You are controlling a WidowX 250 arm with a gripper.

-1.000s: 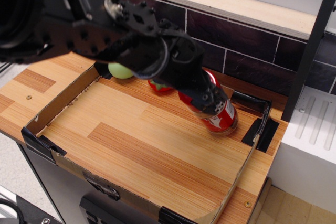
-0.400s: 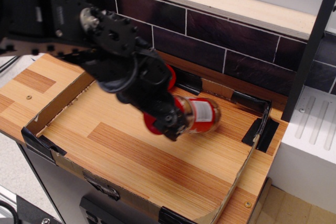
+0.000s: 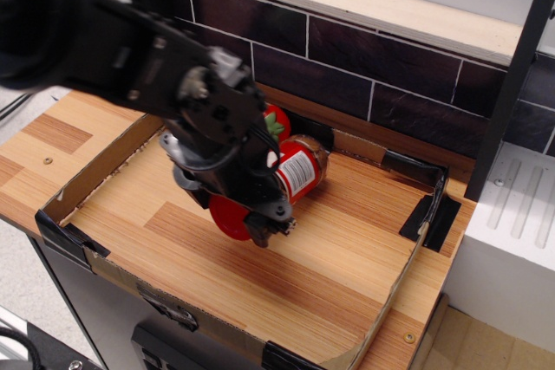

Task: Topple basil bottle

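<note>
There is just one view, looking down at the desk from the front.

A second ago the bottle [image 3: 295, 171] stood tilted near the back right corner, under the gripper [image 3: 270, 224]. Then it tipped over. Now it lies on its side near the middle of the desk, a bit toward the back. Its red cap [image 3: 229, 216] points to the front left and its bottom points to the back wall. The arm has moved left with it. The black gripper sits over the cap end of the bottle, touching it or very close. The arm hides the fingers, which are set well open, so one cannot tell if they are holding the bottle.

The bottle is down, so the job looks done or almost done. The arm may only need to let go and lift away.

A small red toy tomato [image 3: 276, 119] sits just behind the bottle, near the back edge. A green toy that showed earlier is now hidden.

The desk [image 3: 347, 257] is light striped wood with a low cardboard wall [image 3: 95, 171] around it, taped black at the corners. Behind it is a wall of dark tiles [image 3: 364, 62] with a pale shelf [image 3: 364, 2] on top. A white box [image 3: 512, 240] stands past the right edge.
</note>
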